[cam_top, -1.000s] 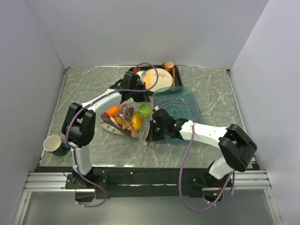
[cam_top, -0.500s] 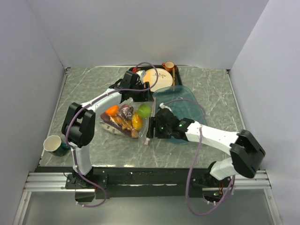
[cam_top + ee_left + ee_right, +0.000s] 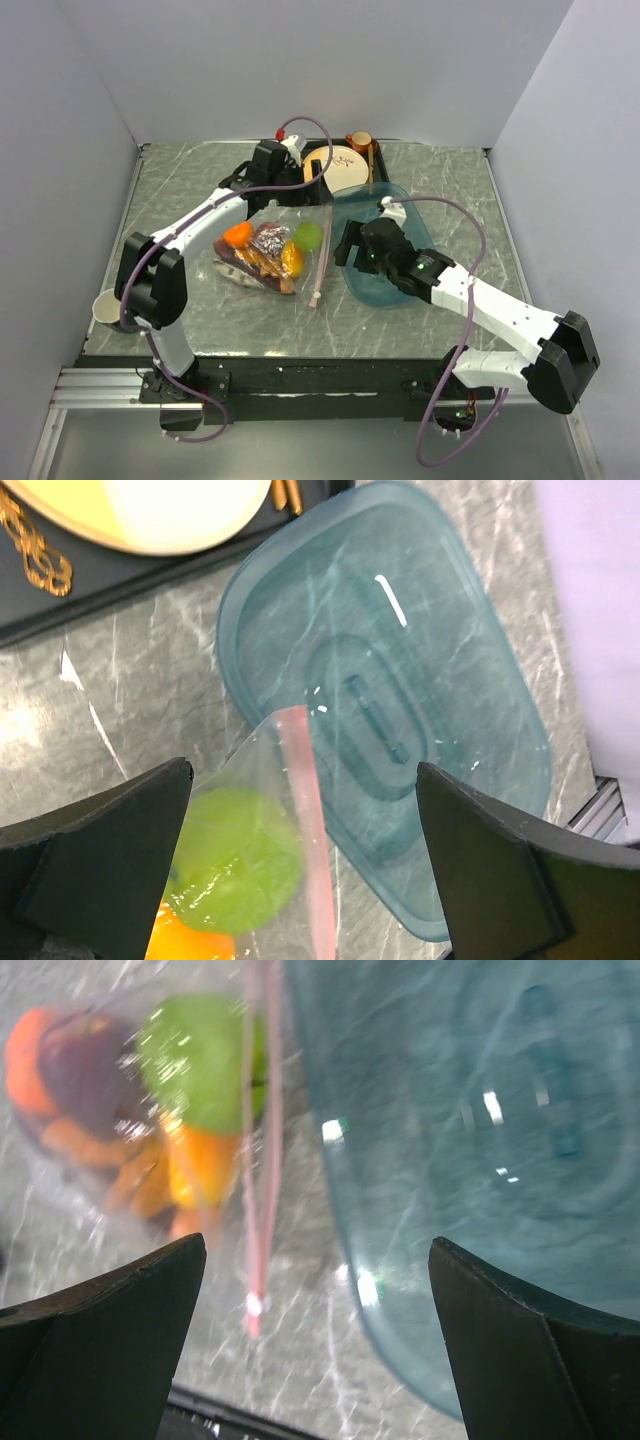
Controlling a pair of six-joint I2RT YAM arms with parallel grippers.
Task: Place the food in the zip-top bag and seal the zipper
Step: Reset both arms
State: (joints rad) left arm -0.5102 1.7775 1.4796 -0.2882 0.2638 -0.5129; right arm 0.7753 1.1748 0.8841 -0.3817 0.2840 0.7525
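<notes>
Right pincer [image 3: 315, 1250], jaws spread and empty, hangs over the teal tray [image 3: 405, 215], drawn back off the zipper [image 3: 321, 255] since a second ago. Left pincer [image 3: 305, 775], likewise agape, hovers above the zip-top bag [image 3: 262, 262], which holds the food [image 3: 306, 236] on the tabletop [image 3: 180, 190].

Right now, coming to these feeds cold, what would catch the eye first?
The clear zip-top bag at mid-table, packed with bright toy food, a green apple nearest its pink zipper. Right beside it lies a teal translucent tray. Both grippers stand open near the zipper: the left gripper at its far end, the right gripper over the tray's edge.
</notes>
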